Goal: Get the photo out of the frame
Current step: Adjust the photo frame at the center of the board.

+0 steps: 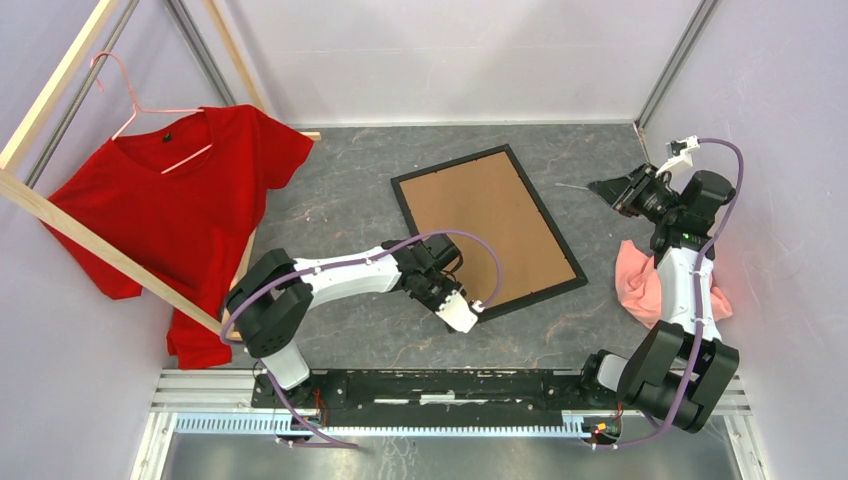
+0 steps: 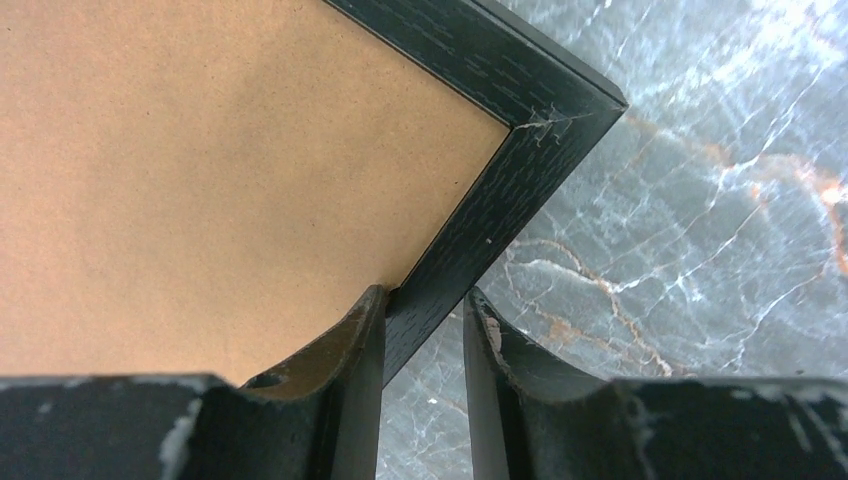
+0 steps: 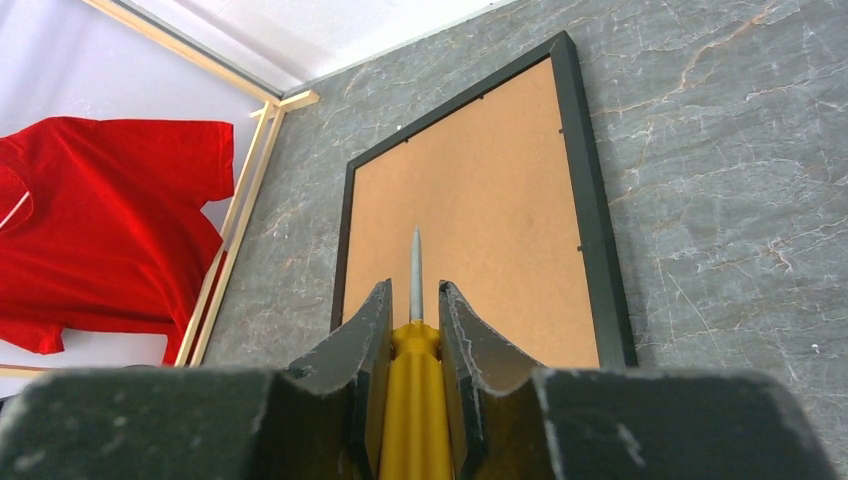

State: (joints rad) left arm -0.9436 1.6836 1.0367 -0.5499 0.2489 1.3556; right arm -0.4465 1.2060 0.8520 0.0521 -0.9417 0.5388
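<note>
The black frame (image 1: 549,218) lies face down in the middle of the table, its brown backing board (image 1: 485,225) facing up. The photo is hidden under that board. My left gripper (image 1: 468,312) is low at the frame's near-left corner. In the left wrist view its fingertips (image 2: 372,300) sit on either side of the black rail (image 2: 540,90) and pinch it just short of the corner. My right gripper (image 1: 600,187) hovers right of the frame, shut on a yellow-handled screwdriver (image 3: 415,400). The screwdriver's metal shaft points toward the backing board.
A red T-shirt (image 1: 180,200) hangs on a pink hanger from a pale wooden rack (image 1: 70,235) at the left. A pink cloth (image 1: 640,280) lies under the right arm. Grey marble tabletop (image 1: 340,210) surrounds the frame.
</note>
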